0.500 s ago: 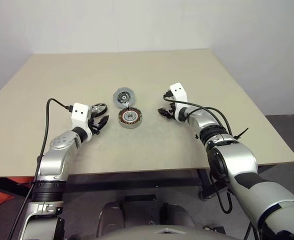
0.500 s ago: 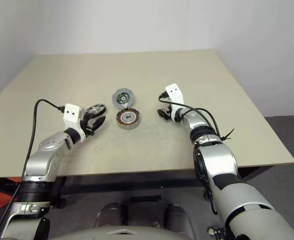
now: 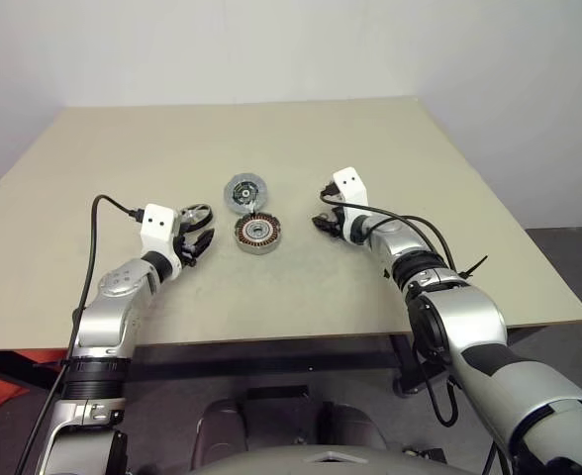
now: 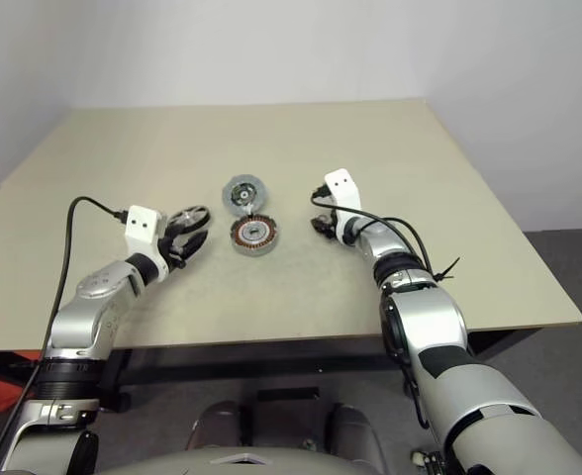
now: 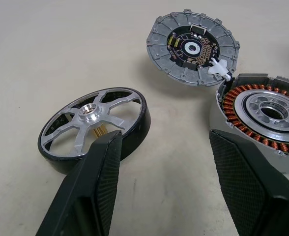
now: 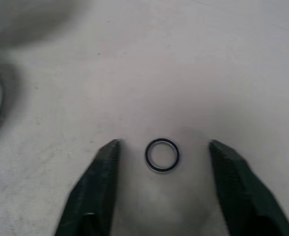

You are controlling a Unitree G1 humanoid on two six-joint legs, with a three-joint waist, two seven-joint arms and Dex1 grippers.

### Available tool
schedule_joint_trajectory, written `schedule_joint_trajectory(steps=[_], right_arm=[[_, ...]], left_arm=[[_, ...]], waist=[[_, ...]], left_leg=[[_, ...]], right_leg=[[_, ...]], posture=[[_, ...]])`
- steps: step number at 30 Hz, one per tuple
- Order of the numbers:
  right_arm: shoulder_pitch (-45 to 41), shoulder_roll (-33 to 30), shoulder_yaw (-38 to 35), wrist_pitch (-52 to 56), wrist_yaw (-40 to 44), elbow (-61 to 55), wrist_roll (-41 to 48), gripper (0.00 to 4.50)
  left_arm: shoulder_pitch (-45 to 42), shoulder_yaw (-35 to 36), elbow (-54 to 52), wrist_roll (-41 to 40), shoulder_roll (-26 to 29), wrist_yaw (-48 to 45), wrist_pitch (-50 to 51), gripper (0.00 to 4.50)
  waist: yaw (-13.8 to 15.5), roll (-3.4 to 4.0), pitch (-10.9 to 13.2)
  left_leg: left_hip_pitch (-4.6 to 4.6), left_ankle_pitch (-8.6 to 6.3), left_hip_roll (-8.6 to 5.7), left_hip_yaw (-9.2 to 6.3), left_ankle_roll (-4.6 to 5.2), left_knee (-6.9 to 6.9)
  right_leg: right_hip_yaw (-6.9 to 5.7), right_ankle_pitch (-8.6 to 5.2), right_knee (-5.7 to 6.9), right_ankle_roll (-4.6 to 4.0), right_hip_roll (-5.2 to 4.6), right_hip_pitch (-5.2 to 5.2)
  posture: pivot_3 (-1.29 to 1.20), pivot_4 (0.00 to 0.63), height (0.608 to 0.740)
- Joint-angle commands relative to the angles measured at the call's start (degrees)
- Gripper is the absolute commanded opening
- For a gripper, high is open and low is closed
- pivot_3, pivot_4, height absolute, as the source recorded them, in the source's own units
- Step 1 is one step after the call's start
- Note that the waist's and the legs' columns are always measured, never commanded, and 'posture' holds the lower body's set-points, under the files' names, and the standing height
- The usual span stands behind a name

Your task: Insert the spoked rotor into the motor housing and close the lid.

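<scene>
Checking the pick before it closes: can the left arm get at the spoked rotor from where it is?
Probably yes. The left gripper is open, and the spoked rotor lies tilted on the table just ahead of one finger, slightly off-centre. Nothing sits between; the motor housing is close beside.

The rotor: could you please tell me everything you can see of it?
The rotor is a black-rimmed wheel with silver spokes and a shiny central hub, apparently metal. It lies on the table, tilted slightly, left of the housing and the lid. The open left pincer sits just behind it, one finger overlapping its rim; contact is unclear.
</scene>
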Motion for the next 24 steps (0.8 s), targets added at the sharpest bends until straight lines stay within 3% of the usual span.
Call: schedule_joint_trajectory(steps=[1, 8, 11, 13, 17, 24], right_arm=[[-0.12, -0.12, 0.15, -0.18, -0.25, 0.01, -0.39, 1.76], [-0.26, -0.18, -0.31, 0.16, -0.02, 0.04, 0.12, 1.76], [-0.44, -0.25, -0.73, 0.43, 0.0, 0.02, 0.51, 1.22], [-0.57, -0.27, -0.64, 0.43, -0.16, -0.04, 0.41, 0.61], [-1.03, 0.03, -0.44, 0.11, 0.67, -0.58, 0.54, 0.59], [-1.38, 2.42, 3.12, -3.64, 12.07, -5.81, -0.31, 0.59]], left_arm=[[-0.84, 1.04, -1.16, 0.19, 0.74, 0.26, -1.4, 3.02], [-1.1, 1.07, -1.06, 0.32, 0.84, 0.2, -1.49, 3.02], [-1.16, 1.1, -0.96, 0.38, 0.91, 0.21, -1.6, 3.02], [-1.23, 1.16, -0.9, 0.39, 0.96, 0.22, -1.64, 3.02], [-1.32, 1.32, -0.95, 0.39, 1.07, 0.29, -1.6, 3.02], [-1.48, 1.24, -0.57, 0.24, 1.15, -0.01, -1.49, 3.02]], waist=[[0.0, 0.0, 0.0], [0.0, 0.0, 0.0], [-0.01, 0.0, 0.0], [-0.01, 0.0, 0.0], [-0.01, 0.0, 0.0], [-0.1, 0.02, 0.01]], left_leg=[[0.0, 0.0, 0.0, 0.0, 0.0, 0.0], [0.04, 0.0, 0.0, 0.0, 0.0, 0.0], [0.06, 0.0, 0.0, 0.0, 0.0, 0.0], [0.07, 0.0, 0.0, 0.0, 0.0, 0.0], [0.07, 0.0, 0.0, 0.0, 0.0, 0.0], [0.06, 0.0, 0.04, 0.0, 0.0, -0.01]], right_leg=[[0.0, 0.0, 0.0, 0.0, 0.0, 0.0], [0.0, 0.0, 0.0, 0.0, 0.0, 0.03], [0.0, 0.0, 0.01, 0.0, 0.0, 0.05], [0.01, 0.0, 0.01, 0.0, 0.0, 0.05], [0.01, 0.0, 0.0, 0.0, 0.0, 0.05], [-0.01, 0.0, 0.01, 0.0, 0.02, 0.03]], posture=[[0.0, 0.0, 0.74], [0.0, 0.0, 0.74], [0.0, 0.0, 0.74], [0.0, 0.0, 0.74], [0.0, 0.0, 0.74], [0.0, 0.0, 0.74]])
